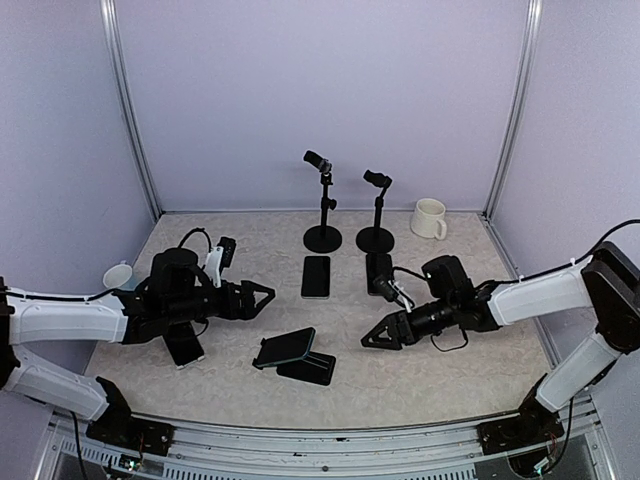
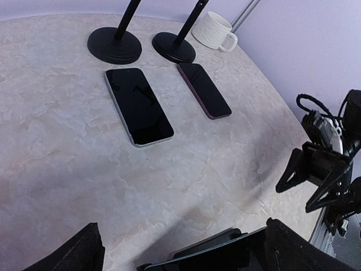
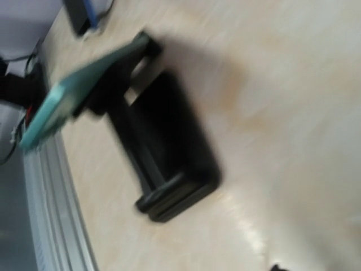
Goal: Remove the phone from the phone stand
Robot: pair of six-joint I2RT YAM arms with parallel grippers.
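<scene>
A phone [image 1: 285,347] with a teal case leans on a black folding phone stand [image 1: 310,369] at the front middle of the table. My left gripper [image 1: 262,297] is open and empty, up and left of the phone. In the left wrist view its fingers [image 2: 76,254] spread wide, with the phone's top edge [image 2: 217,253] low between them. My right gripper [image 1: 380,335] is open and empty, right of the stand. The blurred right wrist view shows the phone [image 3: 76,87] and stand [image 3: 163,158], and almost none of its own fingers.
Two phones [image 1: 316,276] [image 1: 378,270] lie flat behind, in front of two microphone stands [image 1: 322,238] [image 1: 375,239]. A white mug [image 1: 429,218] stands at the back right. Another phone [image 1: 184,350] lies under my left arm, with a small white cup [image 1: 118,274] at the left edge.
</scene>
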